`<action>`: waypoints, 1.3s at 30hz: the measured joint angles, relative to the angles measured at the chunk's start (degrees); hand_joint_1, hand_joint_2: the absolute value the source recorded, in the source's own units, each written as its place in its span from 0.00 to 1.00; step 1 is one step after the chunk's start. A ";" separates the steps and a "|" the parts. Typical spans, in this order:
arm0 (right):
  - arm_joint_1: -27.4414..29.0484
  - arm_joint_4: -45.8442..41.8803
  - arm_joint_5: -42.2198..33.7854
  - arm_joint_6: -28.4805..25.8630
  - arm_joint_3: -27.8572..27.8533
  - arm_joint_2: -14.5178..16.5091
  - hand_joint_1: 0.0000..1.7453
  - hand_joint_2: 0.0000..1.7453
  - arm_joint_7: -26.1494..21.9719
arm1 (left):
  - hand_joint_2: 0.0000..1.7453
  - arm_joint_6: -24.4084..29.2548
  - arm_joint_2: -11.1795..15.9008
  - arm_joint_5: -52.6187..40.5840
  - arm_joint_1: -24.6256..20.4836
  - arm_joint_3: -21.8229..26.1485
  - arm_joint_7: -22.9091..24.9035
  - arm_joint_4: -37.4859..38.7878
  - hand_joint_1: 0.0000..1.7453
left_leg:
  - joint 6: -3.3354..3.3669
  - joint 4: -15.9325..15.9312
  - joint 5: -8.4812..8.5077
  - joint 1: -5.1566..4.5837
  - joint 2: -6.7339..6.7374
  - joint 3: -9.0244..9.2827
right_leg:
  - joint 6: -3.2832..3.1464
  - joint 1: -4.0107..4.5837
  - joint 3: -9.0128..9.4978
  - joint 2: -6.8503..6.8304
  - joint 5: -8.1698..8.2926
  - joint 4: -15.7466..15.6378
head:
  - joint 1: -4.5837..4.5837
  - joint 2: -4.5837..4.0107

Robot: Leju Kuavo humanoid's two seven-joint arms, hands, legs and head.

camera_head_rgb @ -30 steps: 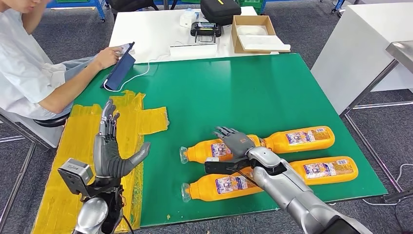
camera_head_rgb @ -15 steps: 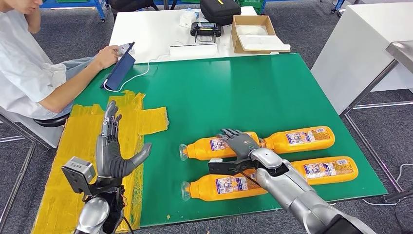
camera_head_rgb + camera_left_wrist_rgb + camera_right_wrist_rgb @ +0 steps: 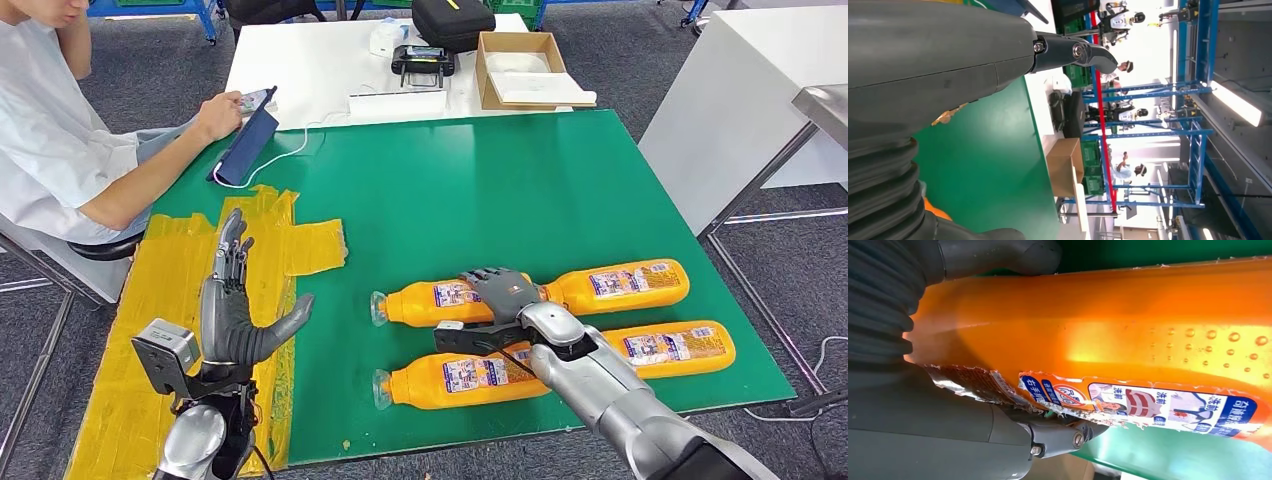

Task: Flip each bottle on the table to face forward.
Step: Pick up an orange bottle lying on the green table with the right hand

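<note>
- Over the last second the right hand (image 3: 503, 292) has slid a little rightward and nearer along the far-left bottle (image 3: 440, 302), and that bottle's cap end has shifted slightly with it; the left hand (image 3: 232, 315) has barely moved.
- The green table (image 3: 500, 190) has wide bare room across its far half; its near edge runs just below the near bottles.
- Yellow tape (image 3: 160, 320) covers the table's left strip, under the raised left hand.
- Four orange bottles lie on their sides in two rows near the near-right corner: far-left, far-right (image 3: 620, 284), near-left (image 3: 460, 377), near-right (image 3: 680, 346).
- The right hand lies on the far-left bottle's body, fingers curved over it and thumb on the other side, gripping it (image 3: 1098, 330).
- The left hand stands upright, fingers apart, holding nothing.
- A seated person (image 3: 60, 140) is at the far-left corner.
</note>
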 joint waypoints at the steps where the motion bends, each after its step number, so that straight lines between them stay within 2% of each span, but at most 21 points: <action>1: -0.16 0.27 0.25 0.01 0.04 0.04 0.96 1.00 0.18 | 1.00 -0.02 -0.01 0.00 -0.03 0.01 0.05 0.14 0.00 | 0.00 0.00 0.00 0.00 0.00 0.00 | 0.00 0.00 0.00 0.00 0.00 0.00 | 0.00 0.00; 14: -1.55 3.23 1.91 -0.67 0.13 0.98 0.99 1.00 0.80 | 1.00 -0.16 -0.42 0.07 -0.24 0.20 0.26 1.30 0.00 | 0.06 0.00 0.05 -0.01 0.00 0.07 | 0.02 -0.01 0.06 0.00 0.02 0.00 | 0.00 0.00; 21: -0.78 3.43 2.97 -4.42 0.11 1.24 1.00 1.00 0.63 | 1.00 -0.62 -0.46 0.07 -0.15 0.45 0.37 1.36 0.00 | 0.05 0.00 0.07 -0.01 0.01 0.07 | -0.05 -0.01 0.06 0.00 0.08 0.00 | 0.00 0.00; 34: -0.60 3.41 3.13 -5.13 0.08 1.32 1.00 1.00 0.63 | 1.00 -0.66 -0.49 0.06 -0.09 0.52 0.38 1.36 0.00 | 0.02 0.00 0.09 -0.01 0.01 0.05 | -0.11 0.00 0.04 0.00 0.12 0.00 | -0.01 0.00; 39: 2.44 0.26 3.25 -11.43 -1.98 1.59 1.00 1.00 0.18 | 1.00 -1.57 -0.48 -1.34 0.27 0.47 1.28 0.86 0.00 | 0.02 0.00 0.10 -0.01 -0.02 0.00 | -0.11 0.00 0.01 -0.02 0.12 0.00 | 0.01 0.00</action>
